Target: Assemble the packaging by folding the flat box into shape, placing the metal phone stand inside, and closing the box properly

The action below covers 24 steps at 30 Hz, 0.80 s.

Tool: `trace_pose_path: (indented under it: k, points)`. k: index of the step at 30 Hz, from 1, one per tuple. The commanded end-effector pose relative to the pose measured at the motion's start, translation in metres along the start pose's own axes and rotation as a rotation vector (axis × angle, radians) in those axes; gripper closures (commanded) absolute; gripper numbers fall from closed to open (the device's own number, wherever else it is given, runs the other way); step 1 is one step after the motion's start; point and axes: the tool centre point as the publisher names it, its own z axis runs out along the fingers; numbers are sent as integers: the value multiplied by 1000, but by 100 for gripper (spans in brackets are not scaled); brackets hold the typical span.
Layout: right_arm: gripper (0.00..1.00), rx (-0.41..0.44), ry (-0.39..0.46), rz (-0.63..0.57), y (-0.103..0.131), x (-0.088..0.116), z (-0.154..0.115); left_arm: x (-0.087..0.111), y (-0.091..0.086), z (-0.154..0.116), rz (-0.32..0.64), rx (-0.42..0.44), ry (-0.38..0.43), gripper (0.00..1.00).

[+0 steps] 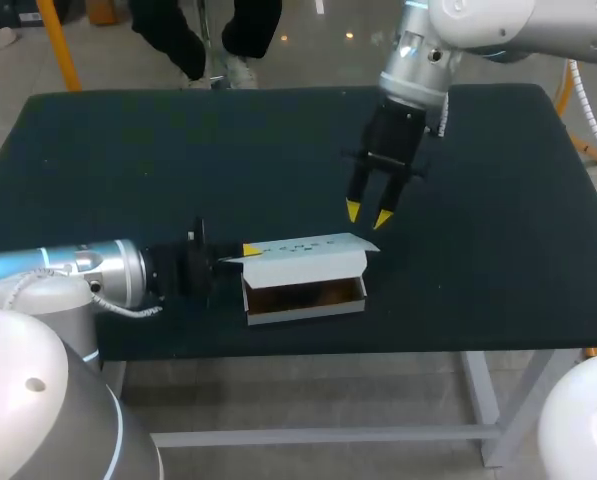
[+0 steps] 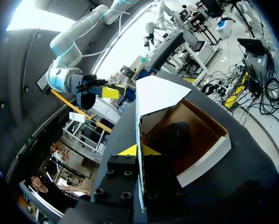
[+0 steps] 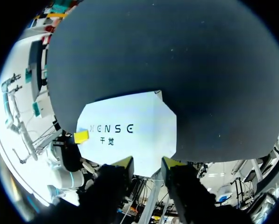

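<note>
The white box (image 1: 306, 308) sits open near the front edge of the dark table (image 1: 498, 200). It is brown cardboard inside, with its white lid (image 1: 303, 248) partly folded over the tray (there is print on the outer face). In the left wrist view a dark rounded shape (image 2: 174, 137) lies in the tray, too dim to name. The left gripper (image 2: 138, 150) pinches the lid's side edge, one yellow tip on each face. The right gripper (image 1: 368, 212) hovers by the lid's right end, its fingers partly open and holding nothing.
</note>
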Motion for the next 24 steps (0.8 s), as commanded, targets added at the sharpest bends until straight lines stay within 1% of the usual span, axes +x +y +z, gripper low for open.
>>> trace_pose_path:
  k: [1,12,24]
  points:
    - [56,37,8,-13,4,-3,4,4,0,-1,8,2,-14,100]
    - [56,66,8,-56,4,-5,19,10,-2,-1,52,14,-28,100]
    - [56,71,2,-107,2,-8,31,11,-2,-1,60,9,-29,100]
